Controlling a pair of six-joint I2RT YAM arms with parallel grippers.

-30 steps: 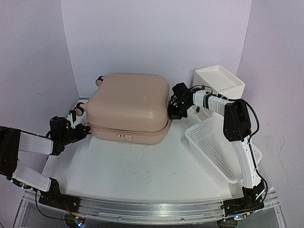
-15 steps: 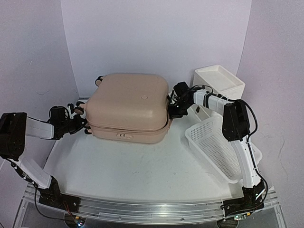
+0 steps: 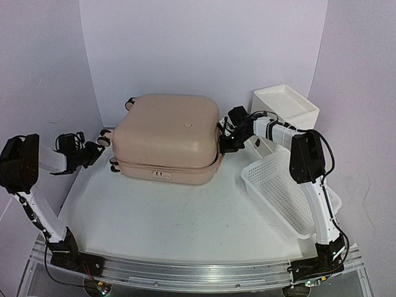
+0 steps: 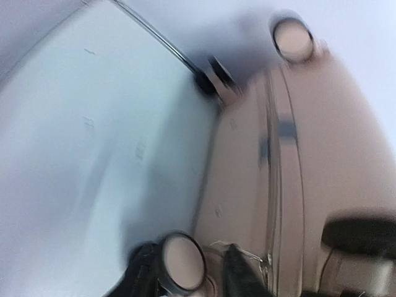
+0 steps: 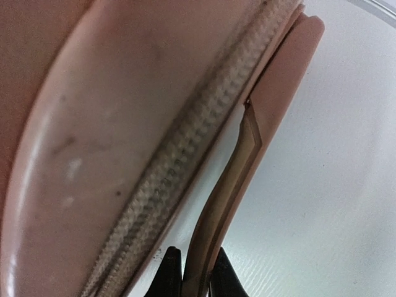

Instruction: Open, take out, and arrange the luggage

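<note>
Suitcase [image 3: 170,139]: lying flat with its lid down toward the back of the table [image 3: 167,216], its wheels pointing at the left arm and the white basket [image 3: 278,192] sitting near its right front corner.
Right gripper [image 3: 224,142]: pressing in at the suitcase's right side, fingers nearly together and pinching the pink carry handle that is standing off the shell beside the zipper [image 5: 185,148].
Left gripper [image 3: 91,150]: hanging just off the suitcase's left side, fingers apart and holding nothing. A wheel [image 4: 182,265] is showing between them in the blurred wrist view, apparently not touching.
Slip risk: the pinch is around the carry handle's strap, so a sideways tug is likely letting it slide out.
Drag risk: nothing is bracing the shell, so pulling the handle is probably sliding the whole suitcase across the smooth table rather than opening it.
Collision risk: any rightward slide is sending the suitcase into the basket.
Seam risk: the zipper teeth beside the pinch are looking meshed, so lifting here is straining the handle and may be tearing it.
Left-side risk: closing on a wheel is giving only a swivelling, unsteady hold.
</note>
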